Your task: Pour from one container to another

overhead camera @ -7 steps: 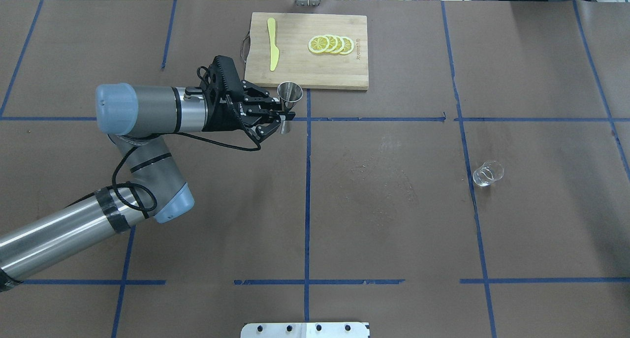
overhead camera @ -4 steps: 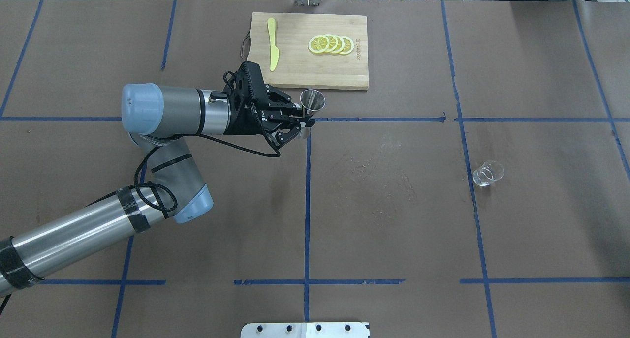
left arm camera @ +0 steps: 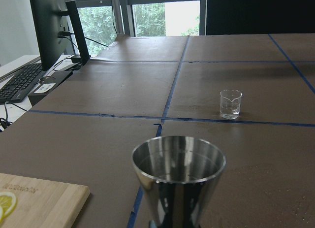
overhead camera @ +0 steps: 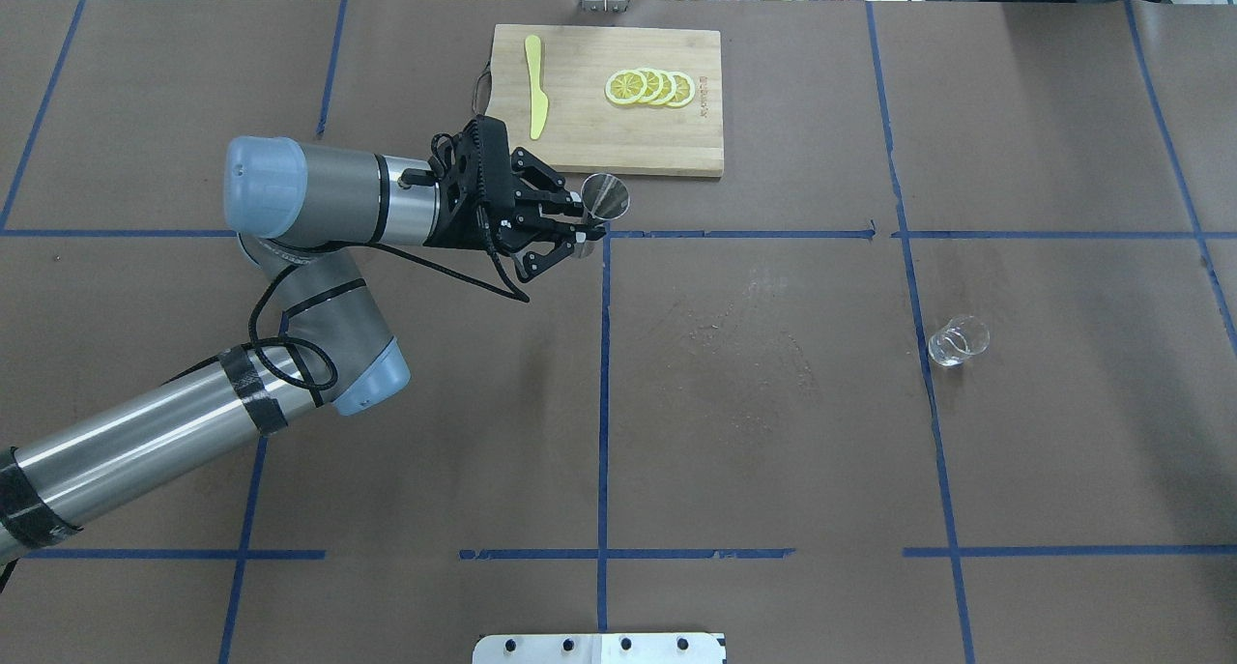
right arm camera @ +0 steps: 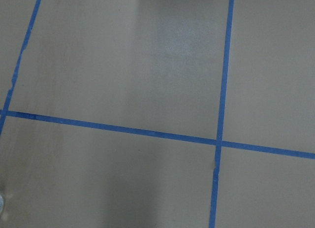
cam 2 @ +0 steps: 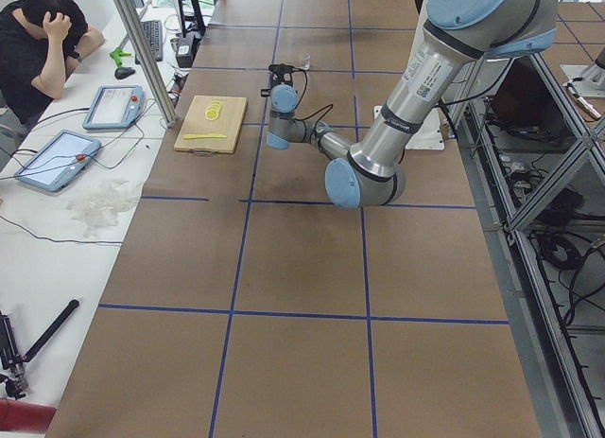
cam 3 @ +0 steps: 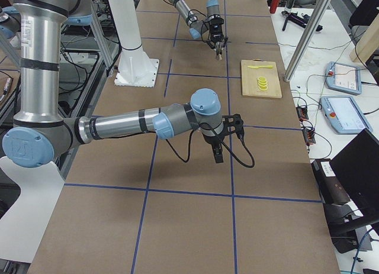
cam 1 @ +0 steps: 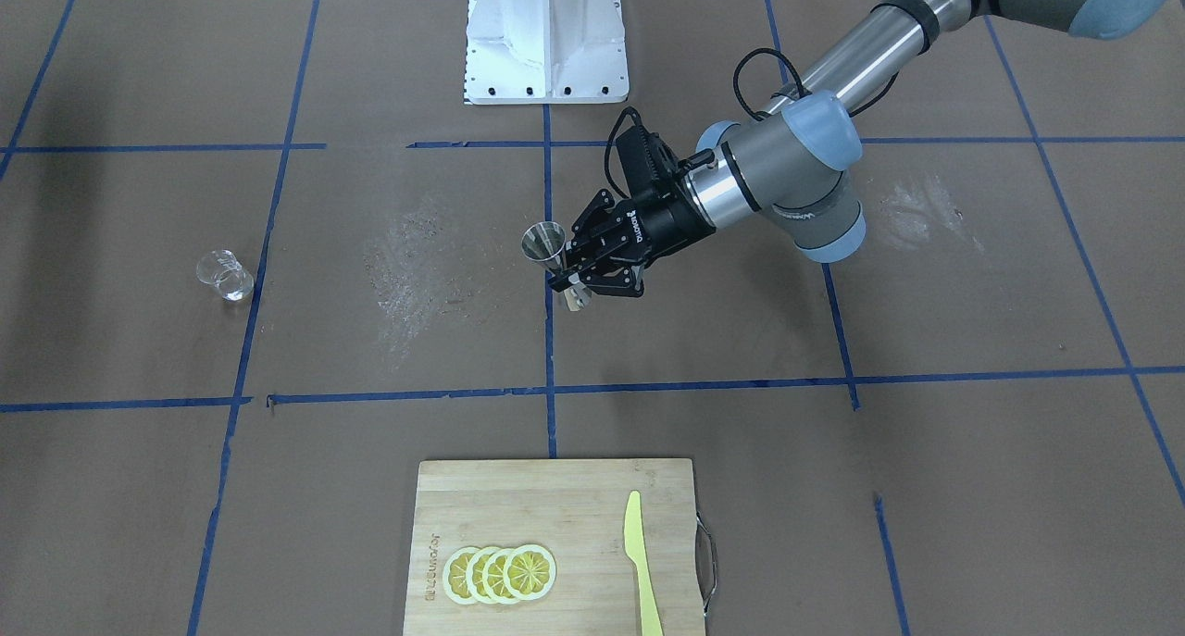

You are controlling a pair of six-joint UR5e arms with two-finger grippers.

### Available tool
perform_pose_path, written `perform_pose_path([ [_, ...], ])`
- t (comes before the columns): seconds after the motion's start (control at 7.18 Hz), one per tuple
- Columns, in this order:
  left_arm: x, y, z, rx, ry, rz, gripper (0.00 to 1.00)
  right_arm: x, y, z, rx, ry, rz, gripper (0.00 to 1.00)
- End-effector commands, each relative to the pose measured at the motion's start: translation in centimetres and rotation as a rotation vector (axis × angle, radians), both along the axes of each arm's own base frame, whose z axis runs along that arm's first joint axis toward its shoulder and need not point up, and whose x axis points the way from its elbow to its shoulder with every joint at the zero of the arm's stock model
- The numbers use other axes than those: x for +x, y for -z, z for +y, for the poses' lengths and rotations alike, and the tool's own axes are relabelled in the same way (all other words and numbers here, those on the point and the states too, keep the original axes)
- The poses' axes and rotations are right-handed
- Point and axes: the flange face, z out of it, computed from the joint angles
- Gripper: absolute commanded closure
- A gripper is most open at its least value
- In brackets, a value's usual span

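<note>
A steel jigger [overhead camera: 604, 196] stands upright in my left gripper [overhead camera: 583, 236], which is shut on its narrow waist, above the table near the blue tape crossing in front of the cutting board. The front view shows the jigger [cam 1: 544, 243] beside the gripper [cam 1: 567, 282]. Its open cup [left arm camera: 178, 171] fills the lower part of the left wrist view. A small clear glass [overhead camera: 959, 341] stands far to the right, the same glass [cam 1: 225, 275] [left arm camera: 230, 104] upright on the paper. My right gripper [cam 3: 217, 151] shows only in the exterior right view; it is open.
A bamboo cutting board [overhead camera: 580, 142] with a yellow plastic knife [overhead camera: 535, 86] and lemon slices [overhead camera: 649, 88] lies at the far middle. Blue tape lines [overhead camera: 604, 393] cross the brown paper. The robot base plate [overhead camera: 599, 649] is at the near edge. An operator [cam 2: 43, 41] sits beside the table.
My left arm carried the jigger to the right, up to the vertical tape line, then eased slightly back left. The glass and the board stayed put.
</note>
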Motion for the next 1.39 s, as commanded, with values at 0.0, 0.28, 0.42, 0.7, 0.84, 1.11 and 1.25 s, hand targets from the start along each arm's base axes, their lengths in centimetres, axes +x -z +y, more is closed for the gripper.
perform_pose_path([
  [0.0,-0.2,-0.1,-0.2,0.005,-0.001,-0.003,1.00,-4.7,6.0,1.6,-0.070,-0.041,-0.079,0.00],
  [0.28,-0.3,-0.3,-0.3,0.001,0.002,-0.005,1.00,-12.5,12.7,4.2,-0.125,-0.104,-0.074,0.00],
  [0.42,-0.3,-0.4,-0.3,0.000,0.002,-0.006,1.00,-16.8,14.7,5.7,-0.147,-0.167,-0.046,0.00],
  [0.7,-0.4,-0.6,-0.3,-0.001,0.006,-0.007,1.00,-23.7,16.1,8.3,-0.134,-0.301,0.013,0.00],
  [0.84,-0.4,-0.6,-0.3,-0.003,0.007,-0.006,1.00,-26.5,16.1,9.4,-0.081,-0.338,0.052,0.00],
  [1.11,-0.4,-1.1,-0.2,-0.011,0.006,-0.010,1.00,-31.0,16.2,12.1,-0.016,-0.463,0.025,0.00],
  [1.25,-0.5,-1.1,-0.3,-0.012,0.008,-0.008,1.00,-32.7,15.7,13.5,0.023,-0.513,0.033,0.00],
])
